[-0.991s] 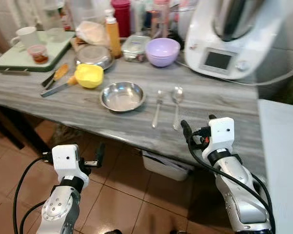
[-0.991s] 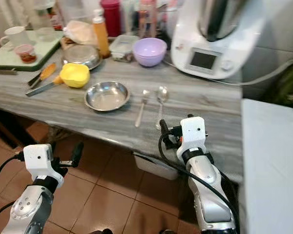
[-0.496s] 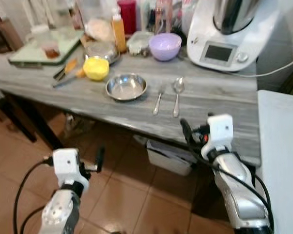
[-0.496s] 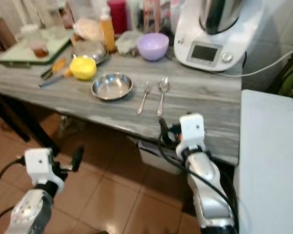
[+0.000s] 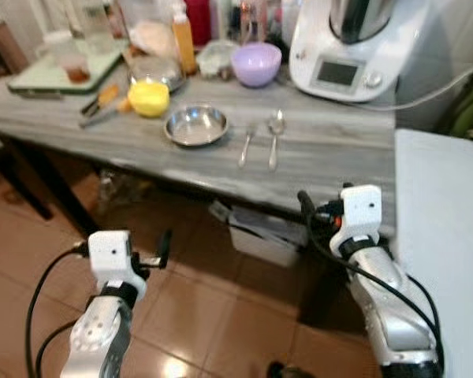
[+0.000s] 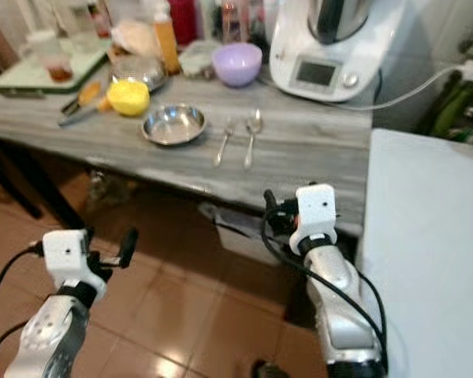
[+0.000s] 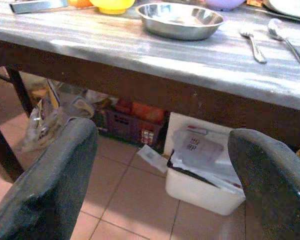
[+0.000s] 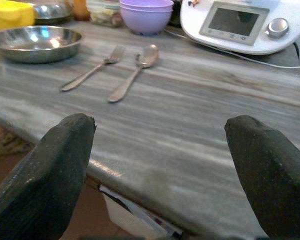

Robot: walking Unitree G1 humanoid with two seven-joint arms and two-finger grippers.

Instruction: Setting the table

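Two grippers hang spread wide and empty before a grey table [image 5: 331, 157]. The steel bowl [image 5: 195, 126], fork [image 5: 246, 145] and spoon [image 5: 273, 135] lie on it, well beyond the right gripper [image 8: 165, 165] at the table edge. The left gripper [image 7: 160, 175] hovers lower, over floor tiles.

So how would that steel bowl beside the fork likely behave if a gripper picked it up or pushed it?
The steel bowl looks thin and shallow, so probably light and rigid. Its shiny, smooth rim may slip between jaws. Pushed, it would likely slide on the table rather than tip, since it sits low and wide, and could bump the fork.
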